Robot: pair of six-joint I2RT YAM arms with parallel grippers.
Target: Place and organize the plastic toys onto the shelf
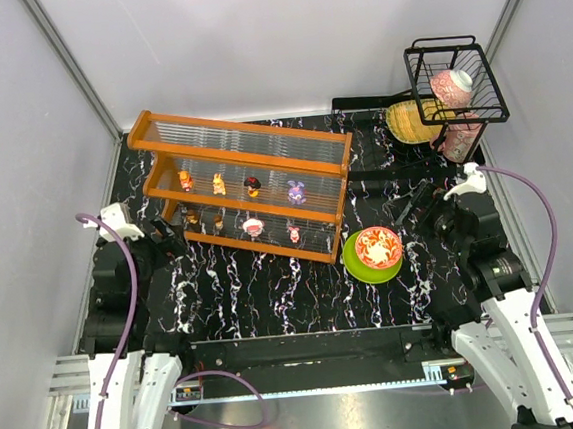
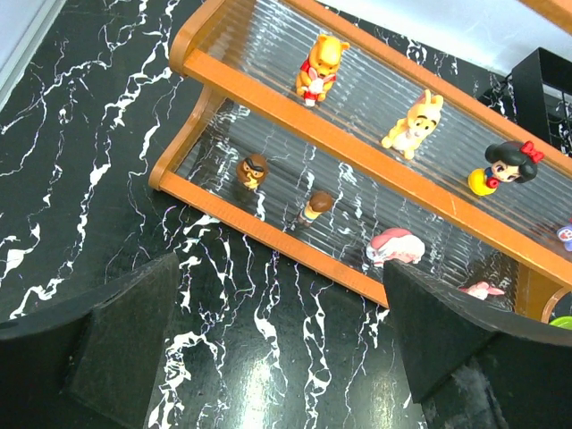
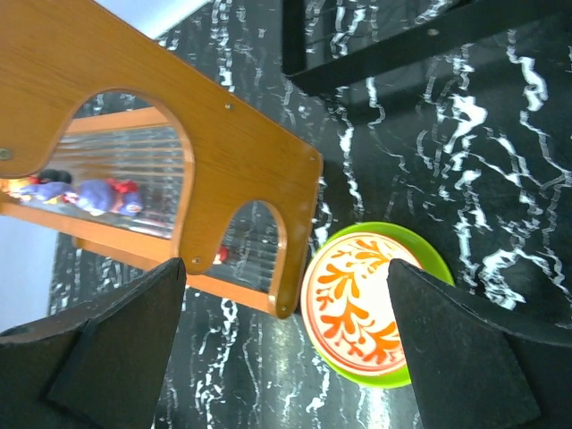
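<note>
**A:** Progress, quick?

**B:** Looks about done. Every one of the plastic toys (image 1: 252,186) I can spot sits on the shelf (image 1: 245,141), four on the middle tier and four on the lower, in spaced rows. I can't tell whether the lower ones stand upright.

**A:** Left to do?

**B:** Maybe tidying. Neither arm holds a toy.

**A:** Arms?

**B:** Left claw (image 2: 279,268) is wide open and empty, hovering high off the shelf's front left corner, above the surface (image 1: 274,296). Right claw (image 3: 286,268) is also spread wide with nothing in it, just off the shelf's right end, over the green plate (image 1: 357,272) beside it.
</note>
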